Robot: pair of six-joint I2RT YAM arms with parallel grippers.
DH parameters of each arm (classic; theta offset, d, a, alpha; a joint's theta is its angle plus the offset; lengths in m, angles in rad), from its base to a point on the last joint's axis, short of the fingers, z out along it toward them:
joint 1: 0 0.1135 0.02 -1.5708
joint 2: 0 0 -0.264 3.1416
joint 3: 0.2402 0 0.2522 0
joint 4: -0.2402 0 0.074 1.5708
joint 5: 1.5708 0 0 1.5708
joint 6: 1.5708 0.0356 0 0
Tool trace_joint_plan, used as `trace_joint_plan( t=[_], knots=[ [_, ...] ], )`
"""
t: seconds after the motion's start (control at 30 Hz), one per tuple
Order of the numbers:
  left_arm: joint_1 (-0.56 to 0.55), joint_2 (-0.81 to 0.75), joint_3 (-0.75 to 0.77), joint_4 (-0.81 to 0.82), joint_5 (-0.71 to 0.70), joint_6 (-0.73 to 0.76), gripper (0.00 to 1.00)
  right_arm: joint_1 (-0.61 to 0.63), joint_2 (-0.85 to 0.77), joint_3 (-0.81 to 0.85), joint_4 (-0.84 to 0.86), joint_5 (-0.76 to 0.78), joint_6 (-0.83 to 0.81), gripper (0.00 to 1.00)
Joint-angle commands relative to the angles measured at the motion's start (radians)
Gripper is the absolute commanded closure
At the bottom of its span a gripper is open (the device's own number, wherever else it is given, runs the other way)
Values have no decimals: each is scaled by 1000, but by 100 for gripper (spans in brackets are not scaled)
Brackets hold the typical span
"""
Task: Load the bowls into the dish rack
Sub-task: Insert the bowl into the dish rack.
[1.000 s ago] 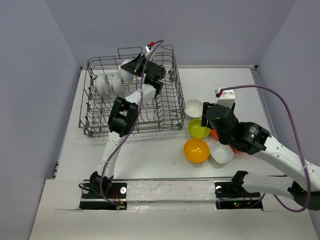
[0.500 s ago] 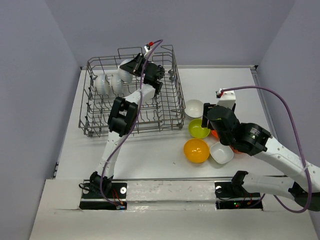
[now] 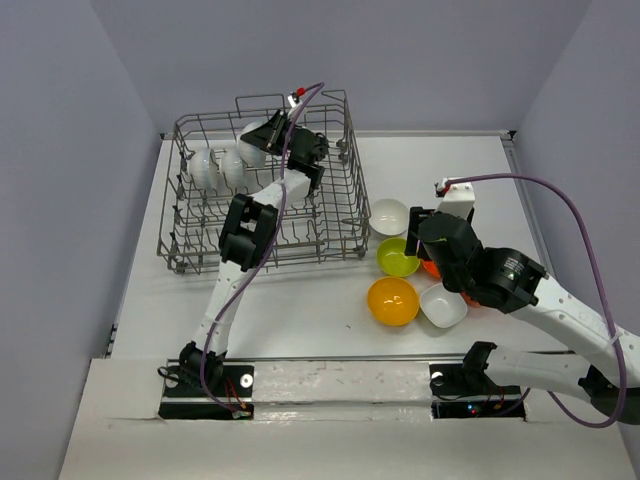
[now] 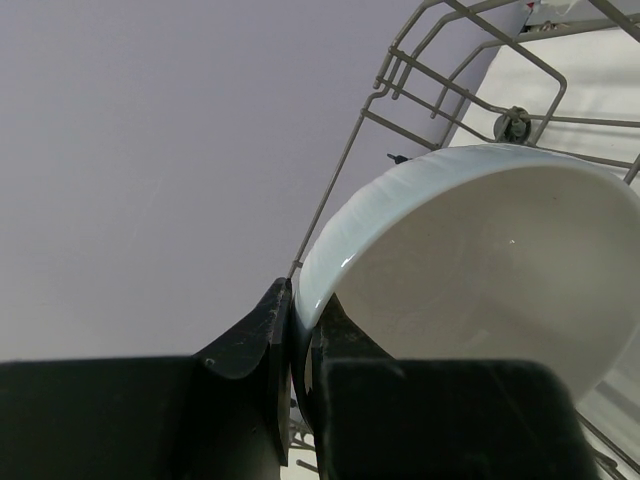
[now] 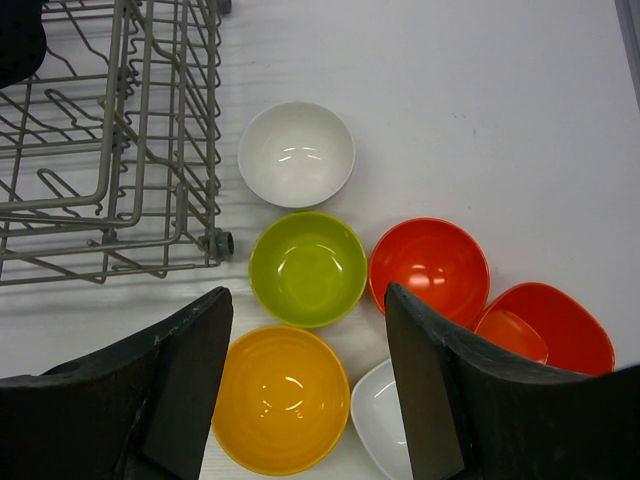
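Two red-orange bowls are proving hardest to read. In the top view the right arm is covering nearly all of both. From the right wrist we are seeing the rounder red-orange bowl (image 5: pixel 430 265) whole, while the flatter red-orange bowl (image 5: pixel 548 328) is lying partly behind a black finger (image 5: pixel 450 400). That same finger and the frame's lower edge are cutting off the square white bowl (image 5: pixel 383 420).

From the left wrist, the held white bowl (image 4: pixel 480 260) is filling most of the frame and running off its right edge, so only a few wires of the dish rack (image 3: pixel 262 195) are showing behind it. We cannot tell whether this bowl is touching the wires.

The left jaws are clamping the rim of the held white bowl at the rear of the dish rack. The right jaws are standing wide apart, gripping nothing, and hanging over the lime green bowl (image 5: pixel 307 268).

Inside the rack, the left racked bowl (image 3: pixel 205 165) and the right racked bowl (image 3: pixel 232 166), both white, are standing on edge in the rear row. The wires are blurring anything further.

On the surface (image 3: pixel 300 310), just right of the rack, the round white bowl (image 5: pixel 296 153), the lime green bowl and the orange-yellow bowl (image 5: pixel 280 398) are sitting open side up in a close cluster with the others.
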Motion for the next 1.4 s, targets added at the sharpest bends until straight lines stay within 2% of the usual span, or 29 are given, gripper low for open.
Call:
trace_joint_plan(
  t=[0.0, 1.2, 1.37],
  knots=[
    [1, -19, 62, 92, -105, -34, 100, -3, -18, -10, 10, 14, 14, 32],
    [-8, 28, 131, -37, -88, -107, 100, -3, -25, -44, 30, 13, -6, 31],
    [2, -4, 130, -123, -80, -163, 100, -3, -26, -38, 30, 11, -12, 31]
  ],
)
